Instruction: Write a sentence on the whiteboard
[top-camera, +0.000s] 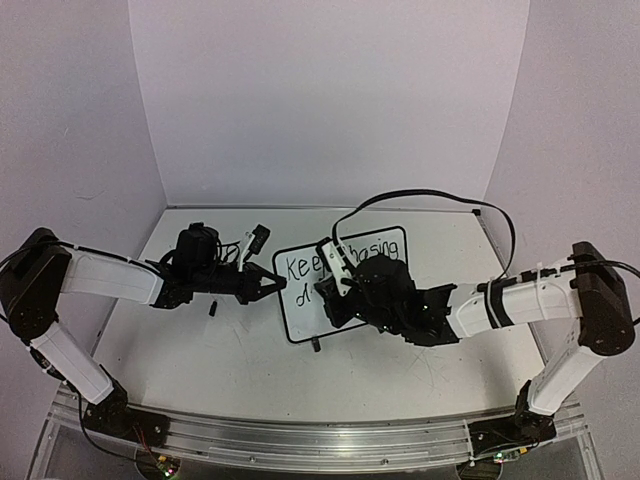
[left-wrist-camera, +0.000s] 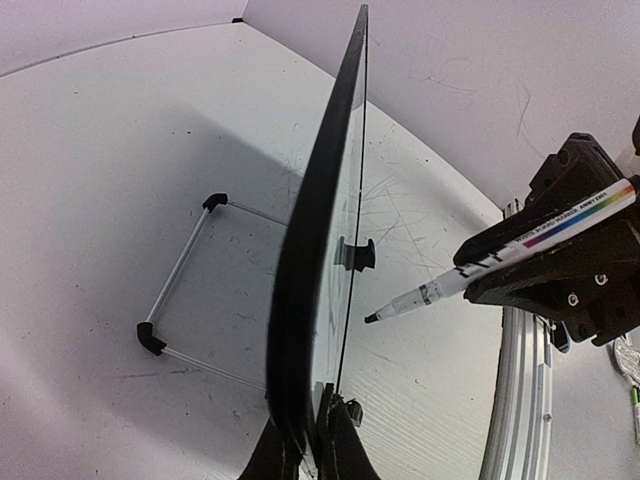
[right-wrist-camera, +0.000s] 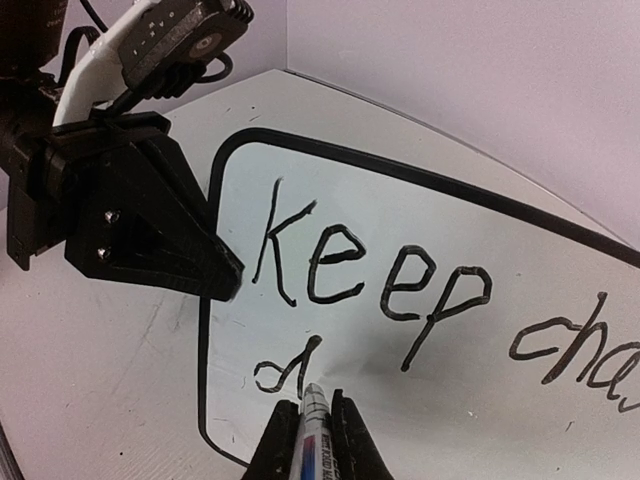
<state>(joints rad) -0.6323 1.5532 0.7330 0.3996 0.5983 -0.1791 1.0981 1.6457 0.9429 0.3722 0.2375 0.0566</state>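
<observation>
Right claw (right-wrist-camera: 313, 402) clamped on marker (right-wrist-camera: 314, 432), tip close to whiteboard (right-wrist-camera: 480, 230) below "Keep" of sentence (right-wrist-camera: 432, 320); left claw (left-wrist-camera: 308, 432) clamped on whiteboard edge.

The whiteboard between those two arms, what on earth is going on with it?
The left gripper is clamped on the whiteboard at its left edge, steadying it as it stands on the table. The right gripper grips a marker with its tip close to the board. The sentence so far reads "Keep chasing" on the top line, with just a "d" begun below it, where the marker points.
</observation>
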